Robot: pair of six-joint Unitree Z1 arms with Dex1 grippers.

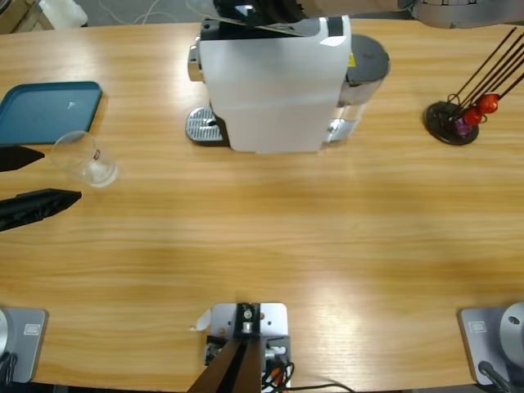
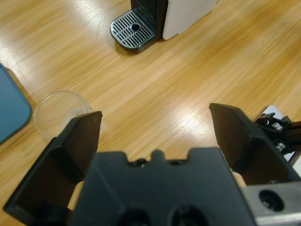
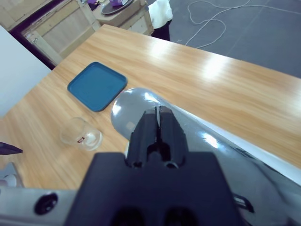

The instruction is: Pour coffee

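Open left gripper [image 2: 155,127] near upright tumbler [image 2: 61,113], blue tray [image 2: 11,110] beside.

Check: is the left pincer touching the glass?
Apart. High view: the glass stands upright just past the tips of the left pincer's open jaws, with the blue tray beside it.

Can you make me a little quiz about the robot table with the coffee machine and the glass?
1. True or false: the small clear glass tumbler stands on the flat blue tray.
2. The left gripper is: A) open, holding nothing; B) shut on the tumbler.
3. What stands at the table's far right end?

Key:
1. False; it stands upright on the wooden table, beside the tray.
2. A.
3. A black wire capsule stand holding red and purple capsules.
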